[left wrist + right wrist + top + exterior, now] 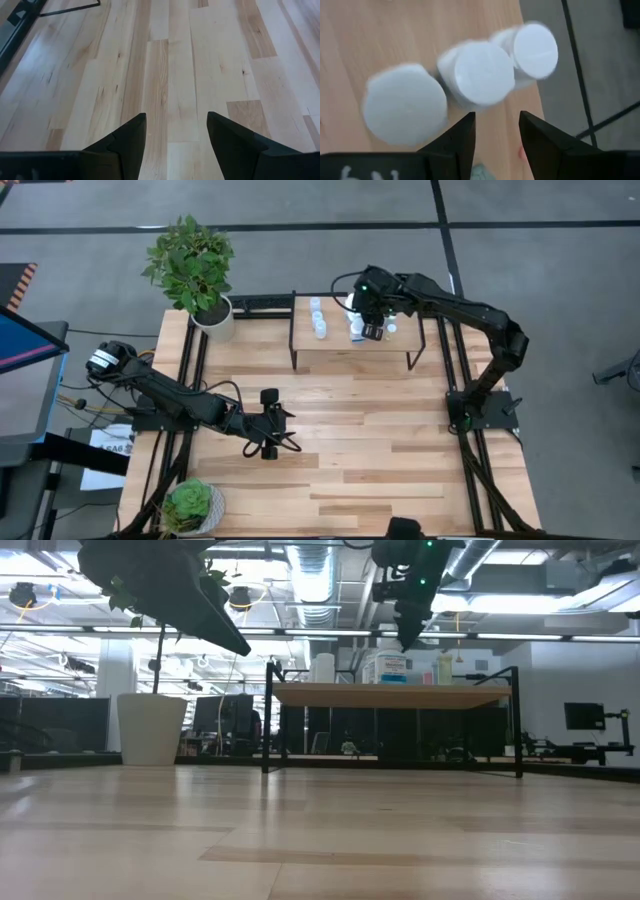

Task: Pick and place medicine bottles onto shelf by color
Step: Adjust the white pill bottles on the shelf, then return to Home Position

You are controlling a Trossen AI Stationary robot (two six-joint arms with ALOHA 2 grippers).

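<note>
1. The right pincer [496, 135] hangs above the shelf [340, 345], pointing down at its far right part. Its fingers stand apart with nothing between them; no bottle is held.
2. Directly below and just ahead of it stand three white medicine bottles [479, 74], seen from above as round flat caps, packed close in a row, the middle one touching its neighbours or nearly so.
3. Further along the shelf to the pincer's side stand small pale bluish bottles [318, 320]; the low view shows a yellowish bottle [444, 667] too.
4. Handling, as a judgement: the white bottles look like light, stiff plastic with smooth, somewhat slippery sides. Being upright and crowded, they would tip or knock a neighbour easily. The best hold seems to be across the cap or neck from above, fingers slipping into the gaps either side.
5. The left pincer [175, 135] waits over bare table [220, 60], well apart from the shelf, fingers open and empty.
</note>
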